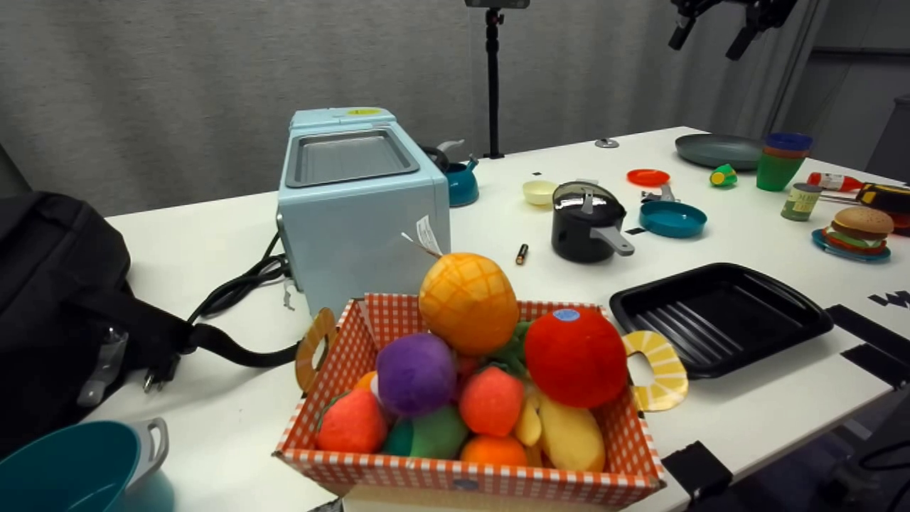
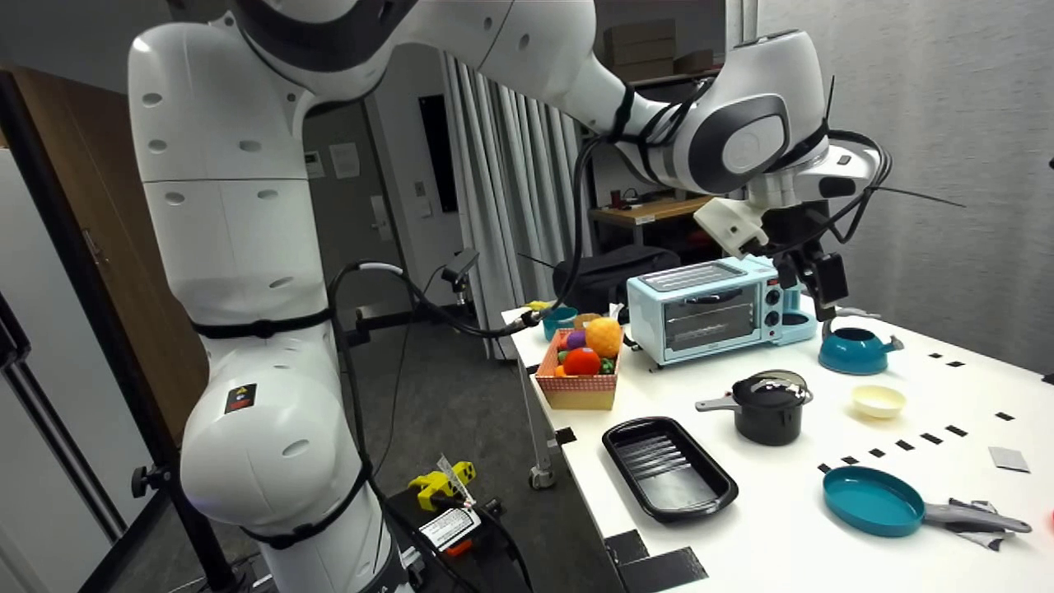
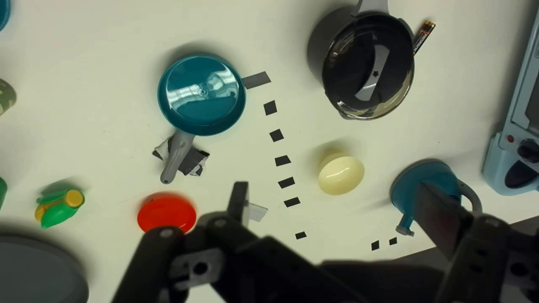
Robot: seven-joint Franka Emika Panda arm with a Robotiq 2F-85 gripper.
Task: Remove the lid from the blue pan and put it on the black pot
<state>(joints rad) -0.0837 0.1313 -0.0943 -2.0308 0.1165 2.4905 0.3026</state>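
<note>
The lid (image 1: 589, 201) is see-through with a pale grey handle bar. It rests on the black pot (image 1: 576, 238) in all views and looks slightly askew, as in the wrist view (image 3: 374, 73). The black pot also shows in an exterior view (image 2: 767, 422); its grey handle sticks out sideways. The teal-blue pan (image 3: 202, 94) stands uncovered and empty, its grey handle over a crumpled scrap; it shows in both exterior views (image 1: 673, 220) (image 2: 873, 500). My gripper (image 3: 332, 198) is open and empty, high above the table in both exterior views (image 1: 704, 51) (image 2: 811, 301), touching nothing.
A pale-blue toaster oven (image 2: 708, 317), teal kettle (image 2: 852, 352), yellow bowl (image 3: 341, 174) and battery (image 1: 522, 254) surround the pot. A black ribbed tray (image 2: 669, 469) and fruit basket (image 2: 580, 395) stand nearer the robot. A red plate (image 3: 166, 212) lies beyond the pan.
</note>
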